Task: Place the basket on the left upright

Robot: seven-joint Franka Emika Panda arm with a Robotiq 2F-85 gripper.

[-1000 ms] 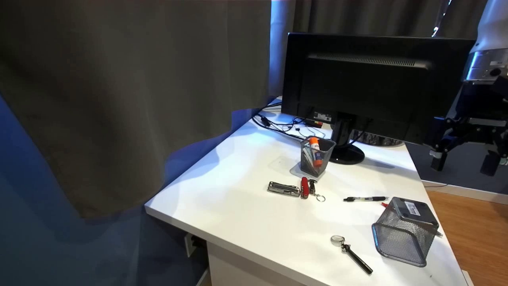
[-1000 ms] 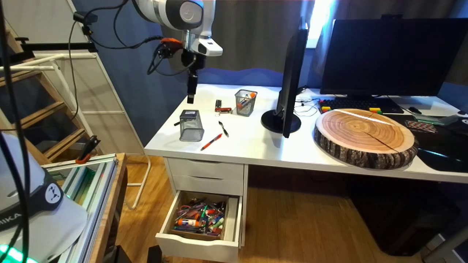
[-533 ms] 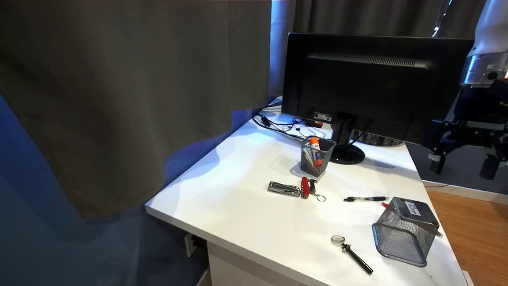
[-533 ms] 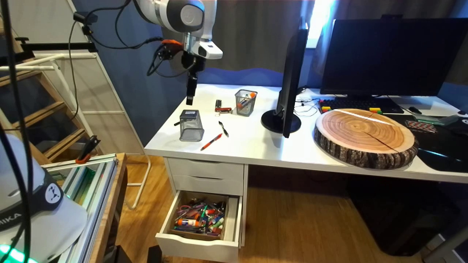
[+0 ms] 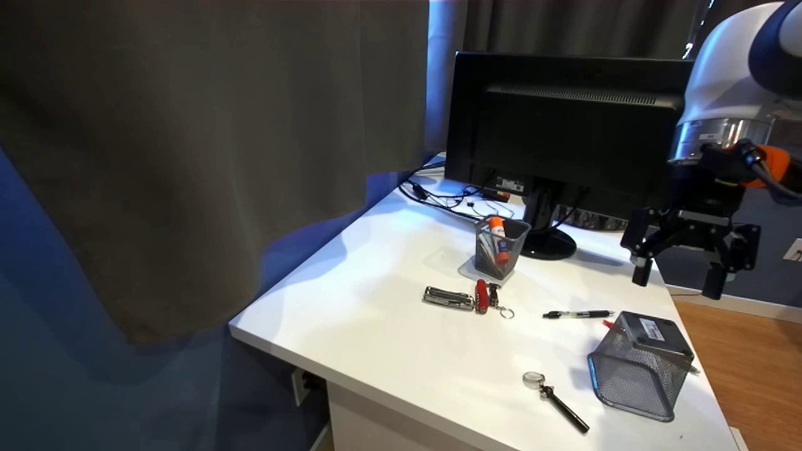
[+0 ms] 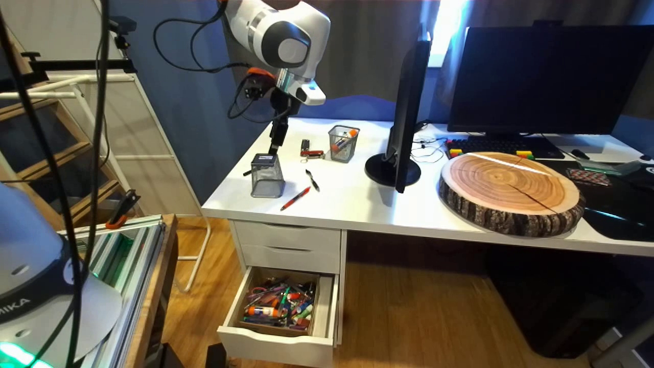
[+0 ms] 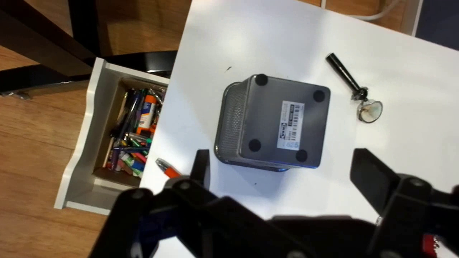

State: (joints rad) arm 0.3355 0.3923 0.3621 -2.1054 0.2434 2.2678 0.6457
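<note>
the basket [image 7: 269, 122] stands upside down on the white desk [image 5: 388, 338], near its edge, with a red pen [image 6: 295, 198] and a magnifying glass [image 7: 349, 79] close by. its open rim [image 5: 633, 409] faces down and its labelled base [image 5: 673, 335] up, long axis upright. the gripper [image 5: 678, 282] hangs near it, its fingers [image 7: 373, 179] spread wide apart.

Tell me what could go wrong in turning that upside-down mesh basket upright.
The basket narrows toward its raised base, so the open pincer might slip off its sloping walls. It stands near the desk edge above the open drawer, so it could drop off mid-turn. The red pen lies close beside it and might get knocked.
</note>
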